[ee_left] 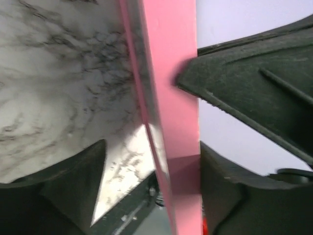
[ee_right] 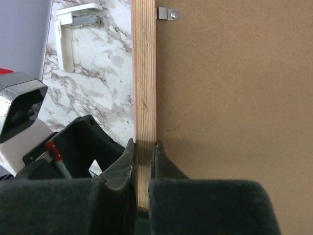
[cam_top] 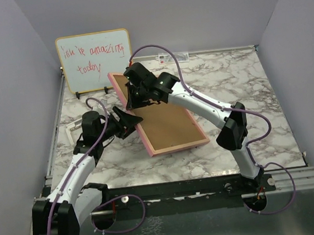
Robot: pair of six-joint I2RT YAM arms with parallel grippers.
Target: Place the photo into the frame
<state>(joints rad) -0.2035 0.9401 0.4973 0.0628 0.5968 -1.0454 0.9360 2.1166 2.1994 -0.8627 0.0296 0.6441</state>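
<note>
Red handwriting marks the whiteboard (cam_top: 95, 59) at the far left; it has no part in this job. Nearer and to its right, my left gripper (cam_top: 130, 121) straddles the left long edge of the frame (cam_top: 166, 125). One finger touches the pink rim and the other looks to stand off it, so I do not yet grip there.

The frame is held aslant above the marble table (cam_top: 237, 81), back upward. My right gripper (ee_right: 144, 152) is pinched narrow on the light-wood rim near the far left corner, one finger outside and one on the board side.

I judge the step to be work on the frame's back. To do it well, the right pinch should sit on wood alone, leaving the board free. The left should only steady the edge, with no twist put into the thin border or the pane.

As a holder, the frame is filled by the brown backing board (ee_right: 234, 112), with a small metal tab (ee_right: 168, 13) reaching over its edge. The photo shows in no view; whether it lies under the board I cannot tell.
</note>
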